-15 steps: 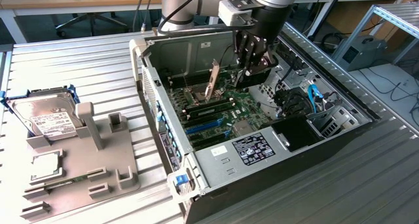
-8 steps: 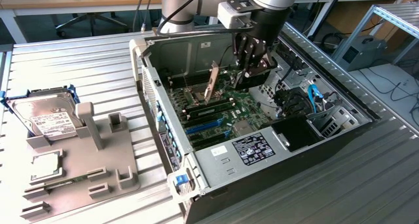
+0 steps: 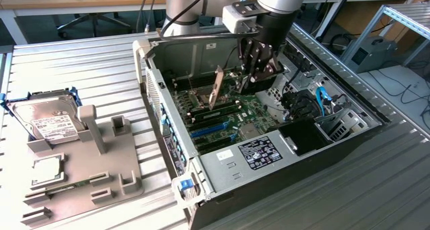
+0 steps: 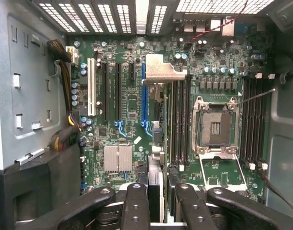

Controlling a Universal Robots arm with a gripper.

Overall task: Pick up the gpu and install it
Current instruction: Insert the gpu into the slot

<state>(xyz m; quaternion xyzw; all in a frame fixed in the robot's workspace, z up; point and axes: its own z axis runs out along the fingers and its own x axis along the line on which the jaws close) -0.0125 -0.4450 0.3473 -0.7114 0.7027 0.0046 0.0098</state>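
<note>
We see the arm (image 3: 269, 3) reach from the top middle of the exterior view steeply down into the open computer case (image 3: 289, 189). The case lies on its side on the ribbed metal table (image 3: 67, 64) and takes up the middle and lower right of that frame. The wrist stands close to vertical with a slight lean, and a small grey camera box (image 3: 242, 16) sits on its flank toward the exterior view's left.

The gripper (image 3: 259, 81) points down at the green motherboard (image 3: 252, 109), and its black fingers (image 4: 135, 201) are drawn in on the gpu (image 3: 216, 88). We read the card as clamped by its plain end. Its metal bracket end juts toward the exterior view's left, a little tilted, in the upper middle of the frame.

In the wrist view the gpu (image 4: 161, 72) is edge-on, running away from between the fingers. Its silver bracket lies over the stretch between the blue slot (image 4: 143, 96) and the black memory slots (image 4: 180, 120), and the open CPU socket (image 4: 216, 127) lies just past those. We cannot tell whether the card's lower edge touches any slot.

Along the exterior view's left side stands a grey holder (image 3: 100, 159), with a hard drive (image 3: 47, 120) at mid-left and a small square chip (image 3: 47, 170) at lower left
</note>
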